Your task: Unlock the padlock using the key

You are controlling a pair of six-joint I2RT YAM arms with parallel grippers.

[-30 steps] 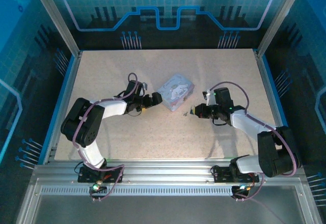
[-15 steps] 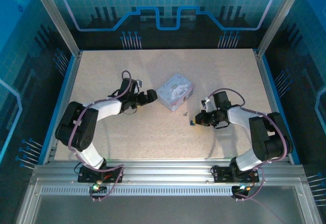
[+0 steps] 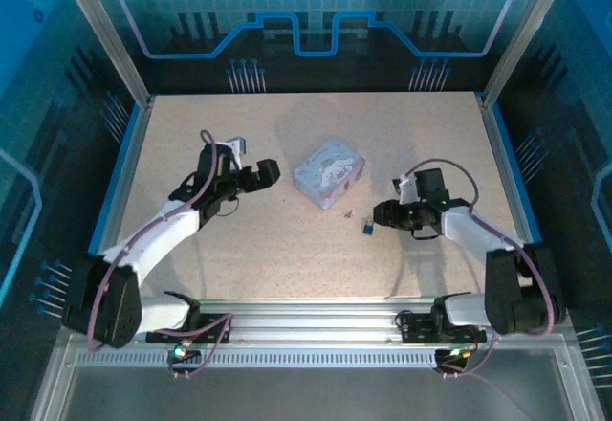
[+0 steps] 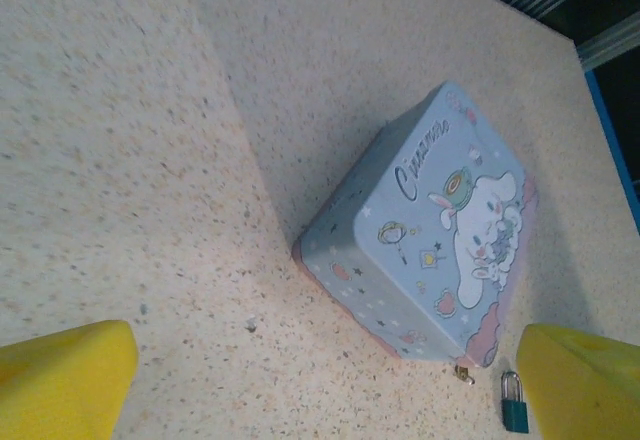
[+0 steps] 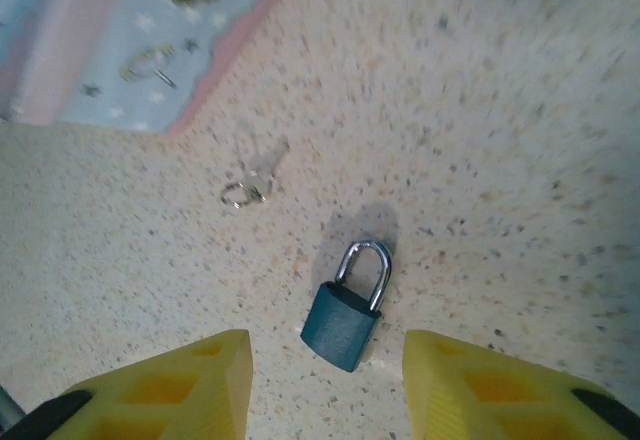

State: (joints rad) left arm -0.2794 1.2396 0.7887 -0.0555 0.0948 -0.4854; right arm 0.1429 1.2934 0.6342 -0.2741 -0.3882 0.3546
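You found the small teal padlock (image 5: 345, 312) with its curved metal shackle lying flat on the speckled bench (image 5: 520, 120), between the spread, empty yellow fingers of the right hand (image 5: 328, 385). The thin key (image 5: 256, 174) lay near the printed box (image 4: 420, 230). The left hand (image 4: 320, 380) was also released.

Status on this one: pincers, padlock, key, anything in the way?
Left pincer open, empty. Right pincer open, over padlock lying on table. Key loose by box. Nothing in the way.
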